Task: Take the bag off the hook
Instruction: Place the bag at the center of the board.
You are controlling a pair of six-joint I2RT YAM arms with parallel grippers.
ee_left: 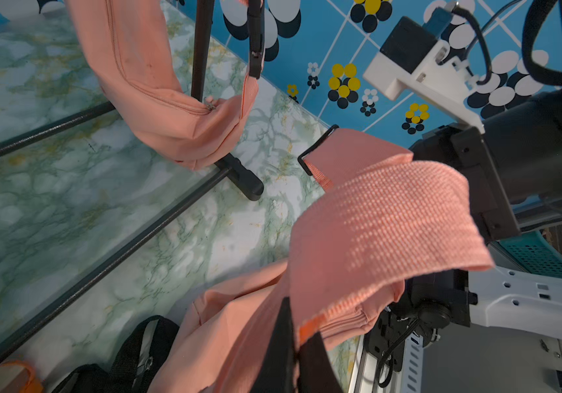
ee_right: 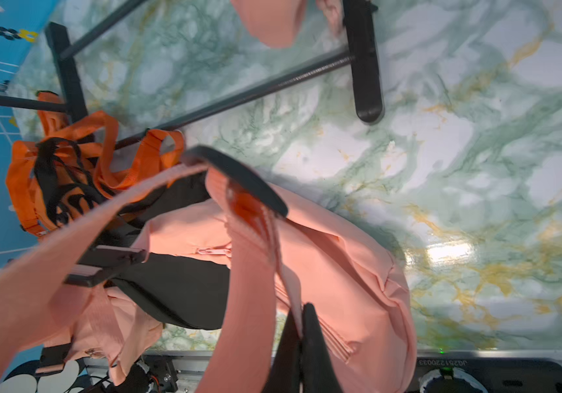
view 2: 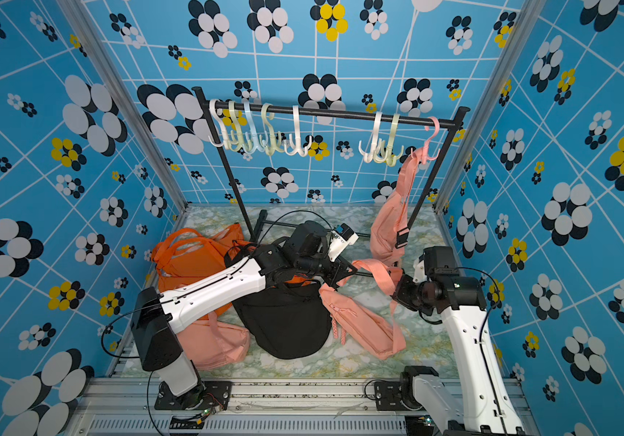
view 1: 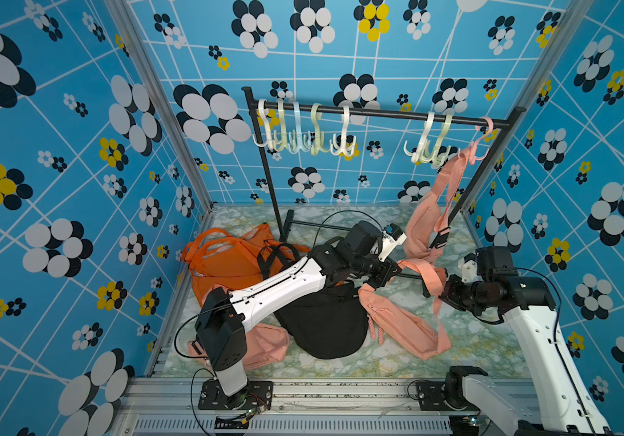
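Note:
A pink bag (view 1: 425, 222) (view 2: 389, 222) hangs by its strap from the pink hook (view 1: 482, 139) (view 2: 429, 145) at the right end of the black rail; its lower end shows in the left wrist view (ee_left: 170, 112). A second pink bag (view 1: 397, 324) (view 2: 363, 324) is held up off the table. That bag's strap (view 1: 423, 271) (ee_left: 385, 221) (ee_right: 249, 272) spans between my two grippers. My left gripper (view 1: 393, 273) (ee_left: 298, 326) is shut on the strap. My right gripper (view 1: 444, 290) (ee_right: 301, 309) is shut on the same strap farther along.
A black bag (view 1: 325, 328), an orange bag (view 1: 227, 260) and another pink bag (view 1: 268, 343) lie at the left under the left arm. Several empty hooks (view 1: 302, 132) hang on the rack rail (view 1: 378, 113). The rack's base bars (ee_left: 119, 251) cross the marble table (view 1: 472, 339).

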